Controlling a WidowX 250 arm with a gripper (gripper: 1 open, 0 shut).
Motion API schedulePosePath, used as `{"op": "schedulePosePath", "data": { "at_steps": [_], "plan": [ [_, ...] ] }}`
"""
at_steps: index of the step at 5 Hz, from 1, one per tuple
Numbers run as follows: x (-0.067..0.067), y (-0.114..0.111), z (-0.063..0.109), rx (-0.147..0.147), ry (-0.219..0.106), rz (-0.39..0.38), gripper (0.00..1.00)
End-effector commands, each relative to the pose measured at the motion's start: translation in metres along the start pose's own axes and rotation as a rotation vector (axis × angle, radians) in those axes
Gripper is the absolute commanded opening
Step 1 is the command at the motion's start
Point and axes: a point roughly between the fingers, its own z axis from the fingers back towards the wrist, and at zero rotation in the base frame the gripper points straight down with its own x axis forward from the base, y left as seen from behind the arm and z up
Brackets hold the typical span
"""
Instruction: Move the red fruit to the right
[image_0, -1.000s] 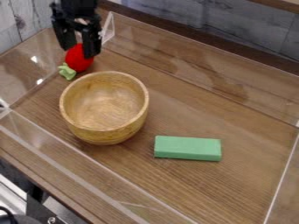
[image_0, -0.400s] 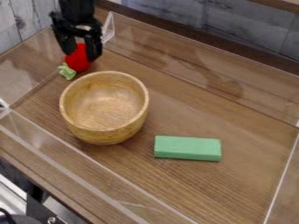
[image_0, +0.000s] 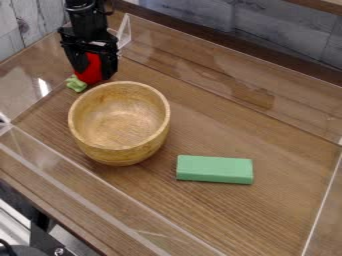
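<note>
Matte and red with a light green leafy end, the fruit (image_0: 90, 70) lies on the counter (image_0: 221, 100) just beyond the wooden bowl (image_0: 119, 124), partly hidden by my pincer (image_0: 91, 62), whose fingers stand wide apart above and around it.

Probably a lab or workshop bench: a wooden tabletop (image_0: 267, 110) with loose black cables (image_0: 30, 235) at its edge.

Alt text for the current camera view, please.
Black robot pincer, open, straddles a small red fruit with a green leafy end at the upper left of a wooden table. A round wooden bowl sits just below it; a flat green rectangular block lies at lower right.
</note>
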Motion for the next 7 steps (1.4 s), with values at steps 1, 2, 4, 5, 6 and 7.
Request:
{"op": "schedulePosePath", "data": {
  "at_steps": [1, 2, 4, 5, 6, 7],
  "plan": [
    [0.021, 0.001, 0.012, 0.031, -0.059, 0.025, 1.00],
    [0.029, 0.000, 0.010, 0.033, -0.066, 0.048, 1.00],
    [0.047, -0.002, 0.001, 0.038, -0.062, 0.139, 1.00],
    [0.048, 0.011, -0.003, 0.037, -0.056, 0.131, 1.00],
    [0.050, 0.021, -0.010, 0.038, -0.048, 0.119, 0.00],
    [0.050, 0.022, -0.007, 0.034, -0.045, 0.117, 0.00]
  ]
}}
